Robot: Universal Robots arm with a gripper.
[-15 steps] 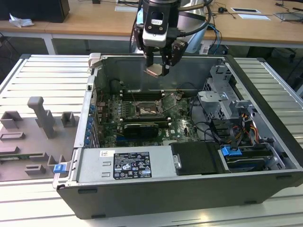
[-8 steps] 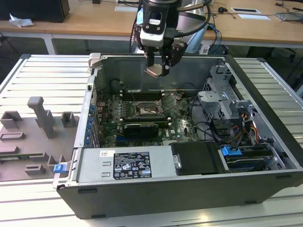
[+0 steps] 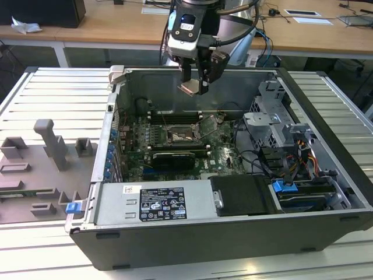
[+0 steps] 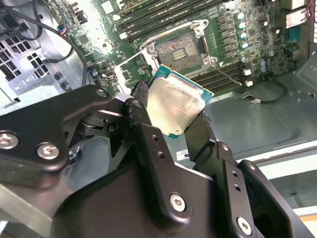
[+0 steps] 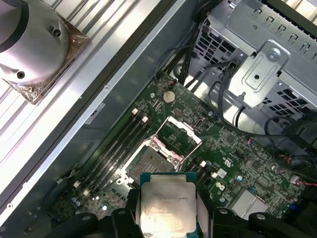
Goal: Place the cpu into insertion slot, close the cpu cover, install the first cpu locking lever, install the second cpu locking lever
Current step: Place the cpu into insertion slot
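My gripper [image 3: 195, 85] grasped the cpu [image 4: 176, 104] by its edges, with the open insertion slot [image 5: 147, 159] well below it.

Gripper [image 4: 173, 106]: black fingers [image 4: 144, 130] clamped on opposite edges of cpu [image 4: 176, 103], silver-grey top facing camera, chip tilted. Far beyond cpu: insertion slot [image 4: 178, 48] uncovered on green motherboard [image 4: 233, 39]. cpu cover [image 4: 128, 69] swung open beside slot. Memory slots [image 4: 163, 12] flank it.
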